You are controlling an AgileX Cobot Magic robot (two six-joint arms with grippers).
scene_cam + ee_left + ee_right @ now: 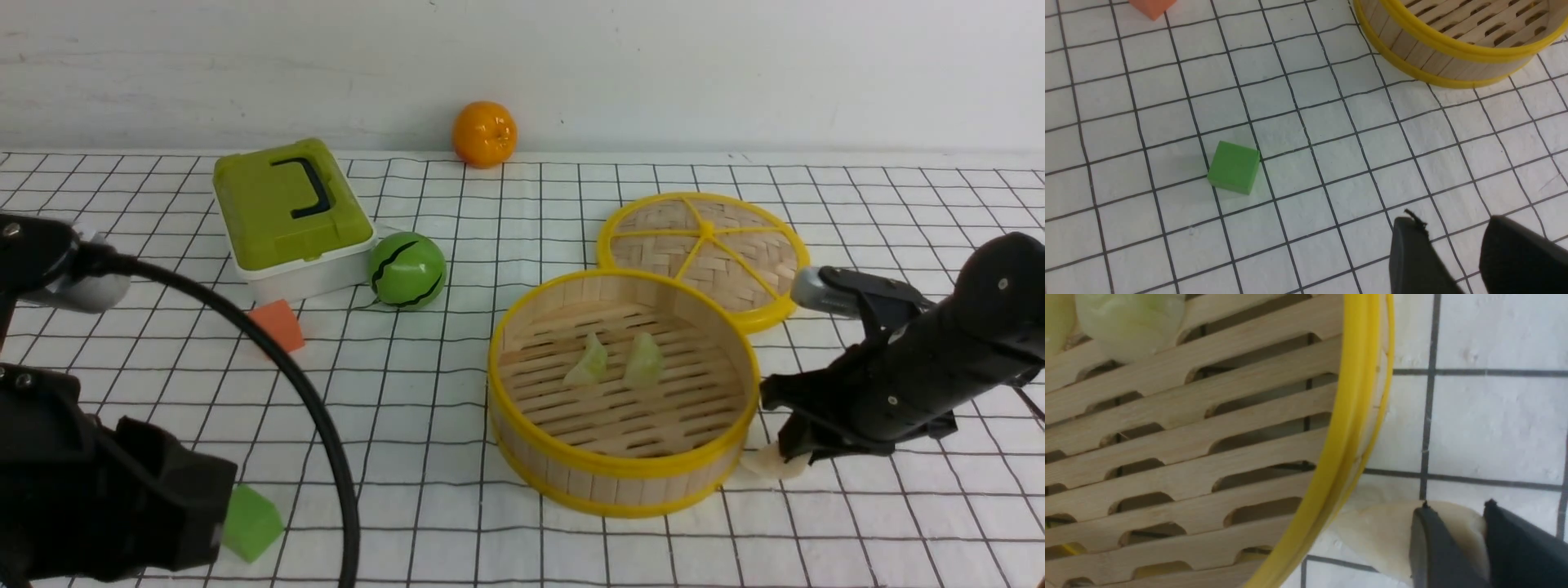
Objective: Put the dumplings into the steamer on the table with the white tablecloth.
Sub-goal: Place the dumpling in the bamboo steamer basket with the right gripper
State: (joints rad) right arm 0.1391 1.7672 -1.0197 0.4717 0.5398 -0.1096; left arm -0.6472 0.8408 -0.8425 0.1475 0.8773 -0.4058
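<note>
cream dumpling [1374, 535] part hidden, right jaws gripping

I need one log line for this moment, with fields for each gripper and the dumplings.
right gripper: closed on cream dumpling, on tablecloth beside steamer | left gripper: empty, open | in steamer: two green dumplings

This is a robot test bench in a lab, not a real kitchen. The desk [424, 408] wears a white grid-printed cloth [898, 204] and backs onto a bare white wall [735, 65]. Everything on it is staged: a toy orange [484, 133] at the far edge, a plastic melon [406, 269], an orange foam cube [277, 324] and a green foam cube [249, 523]. A black left arm [90, 490] fills the near left corner, and a black right arm [939, 367] reaches in from the right edge.
</note>
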